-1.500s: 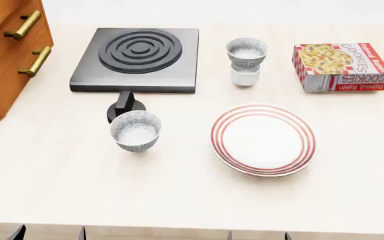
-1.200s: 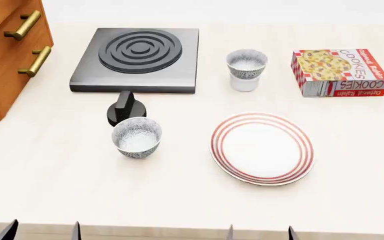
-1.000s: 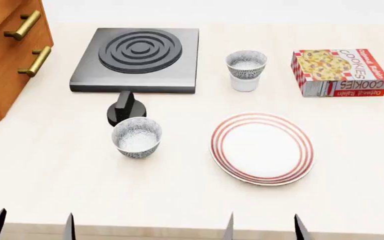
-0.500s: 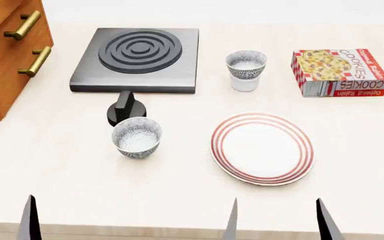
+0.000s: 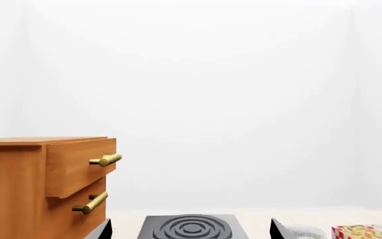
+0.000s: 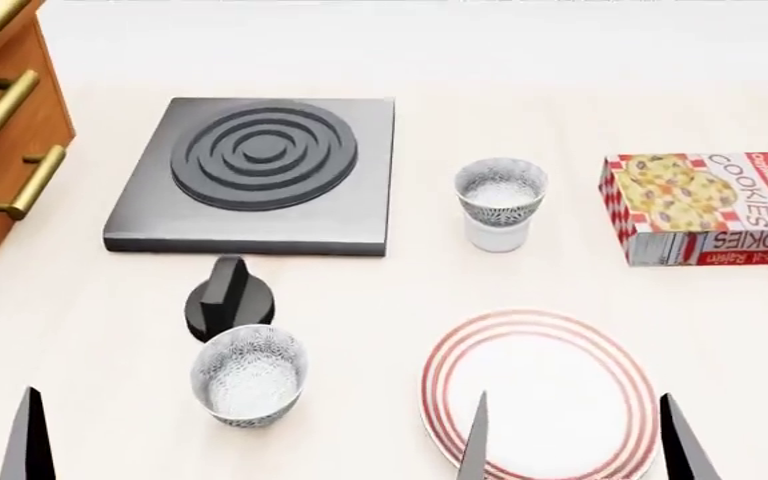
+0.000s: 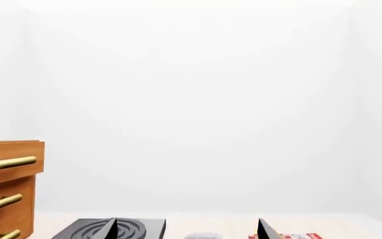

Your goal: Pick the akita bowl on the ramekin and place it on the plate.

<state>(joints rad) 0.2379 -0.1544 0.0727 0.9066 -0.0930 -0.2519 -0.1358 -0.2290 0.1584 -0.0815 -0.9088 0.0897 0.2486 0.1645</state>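
Akita bowl [image 6: 500, 190] hides most of the ramekin [image 6: 498, 236]; both hands' fingertips apart.

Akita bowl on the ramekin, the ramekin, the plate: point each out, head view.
akita bowl [image 6: 500, 193], head view, white inside.
ramekin [image 6: 498, 237], head view, front wall.
plate [image 6: 544, 325], head view, far ringed rim.

Bright, even, diffuse light fills all 3 sharp renders, with no blur or edge distortion. The pale cream countertop [image 6: 357, 300] shows only faint soft shadows beside objects. Both wrist views look onto a nearly washed-out white backdrop.
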